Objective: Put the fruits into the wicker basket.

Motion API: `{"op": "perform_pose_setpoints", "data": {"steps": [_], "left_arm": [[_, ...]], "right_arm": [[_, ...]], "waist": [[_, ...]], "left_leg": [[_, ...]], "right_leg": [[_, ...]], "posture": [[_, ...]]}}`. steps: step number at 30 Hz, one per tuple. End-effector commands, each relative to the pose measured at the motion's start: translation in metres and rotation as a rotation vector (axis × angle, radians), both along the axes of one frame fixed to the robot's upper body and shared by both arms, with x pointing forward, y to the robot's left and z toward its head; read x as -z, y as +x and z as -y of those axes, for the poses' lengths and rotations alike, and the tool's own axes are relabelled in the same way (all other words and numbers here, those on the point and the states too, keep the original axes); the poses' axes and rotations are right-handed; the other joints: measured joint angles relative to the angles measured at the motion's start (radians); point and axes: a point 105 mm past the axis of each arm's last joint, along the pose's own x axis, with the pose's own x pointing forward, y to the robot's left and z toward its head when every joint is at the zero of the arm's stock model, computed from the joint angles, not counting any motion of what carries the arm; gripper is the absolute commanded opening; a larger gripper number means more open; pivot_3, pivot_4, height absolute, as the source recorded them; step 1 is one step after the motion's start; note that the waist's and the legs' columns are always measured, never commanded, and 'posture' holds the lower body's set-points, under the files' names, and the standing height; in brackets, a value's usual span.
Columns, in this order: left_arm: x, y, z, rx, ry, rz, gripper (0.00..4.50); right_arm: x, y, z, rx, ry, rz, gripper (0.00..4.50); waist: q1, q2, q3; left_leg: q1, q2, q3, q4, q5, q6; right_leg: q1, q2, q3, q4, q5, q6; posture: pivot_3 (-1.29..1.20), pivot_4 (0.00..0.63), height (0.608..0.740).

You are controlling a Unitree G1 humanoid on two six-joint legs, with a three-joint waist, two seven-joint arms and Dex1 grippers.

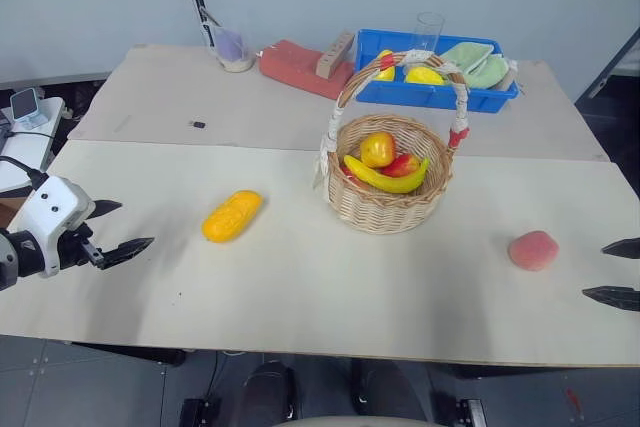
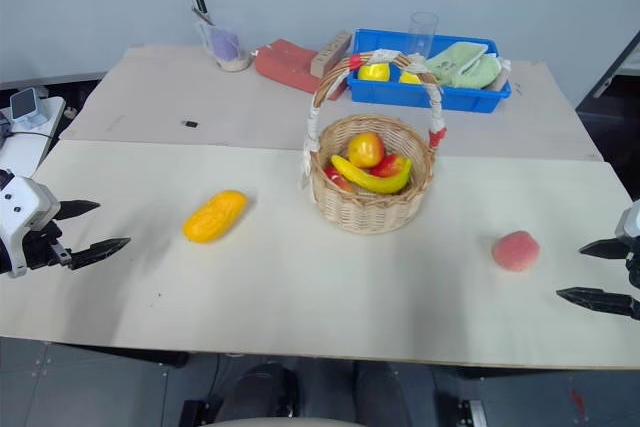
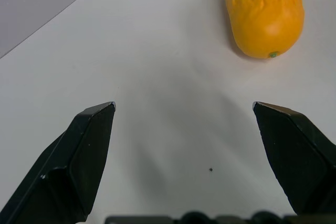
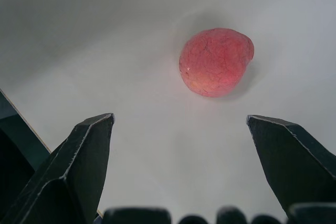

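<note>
A yellow-orange bumpy fruit [image 1: 232, 215] lies on the table left of centre, and it also shows ahead of my left fingers in the left wrist view [image 3: 264, 11]. A pink-red peach [image 1: 533, 250] rests near the right side, seen too in the right wrist view [image 4: 215, 61]. The wicker basket [image 1: 388, 185] stands in the middle and holds a banana and apples. My left gripper [image 1: 112, 230] hovers open at the table's left edge, apart from the yellow fruit. My right gripper [image 1: 615, 272] stands open at the right edge, short of the peach.
A blue bin [image 1: 436, 72] with yellow fruit and green cloths sits at the back right, with a clear glass [image 1: 427, 31] behind it. A red cloth [image 1: 298, 66], a wooden block [image 1: 335, 54] and a cup [image 1: 232, 47] stand at the back. A small black item [image 1: 198, 125] lies on the far table.
</note>
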Motion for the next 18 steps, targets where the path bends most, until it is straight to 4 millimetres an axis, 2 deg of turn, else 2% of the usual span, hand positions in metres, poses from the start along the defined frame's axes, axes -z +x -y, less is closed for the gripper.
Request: {"op": "perform_pose_setpoints", "data": {"steps": [1, 10, 18], "left_arm": [[-0.0096, 0.0021, -0.0001, 0.002, 0.004, 0.036, 4.5], [-0.0113, -0.0028, 0.0079, 0.055, -0.045, 0.045, 4.5], [-0.011, -0.0026, 0.0039, 0.031, -0.053, 0.047, 4.5]], "right_arm": [[-0.0118, 0.0029, 0.0015, -0.014, -0.022, 0.054, 4.49], [-0.0096, 0.0034, 0.0025, -0.021, -0.018, 0.056, 4.49], [-0.0084, 0.0039, 0.0037, -0.022, -0.019, 0.057, 4.49]], "waist": [[0.0, 0.0, 0.0], [0.0, 0.0, 0.0], [0.0, 0.0, 0.0]], "left_leg": [[0.0, 0.0, 0.0, 0.0, 0.0, 0.0], [0.0, 0.0, 0.0, 0.0, 0.0, 0.0], [0.0, 0.0, 0.0, 0.0, 0.0, 0.0]], "right_leg": [[0.0, 0.0, 0.0, 0.0, 0.0, 0.0], [0.0, 0.0, 0.0, 0.0, 0.0, 0.0], [0.0, 0.0, 0.0, 0.0, 0.0, 0.0]], "posture": [[0.0, 0.15, 0.692], [0.0, 0.15, 0.692], [0.0, 0.15, 0.692]]}}
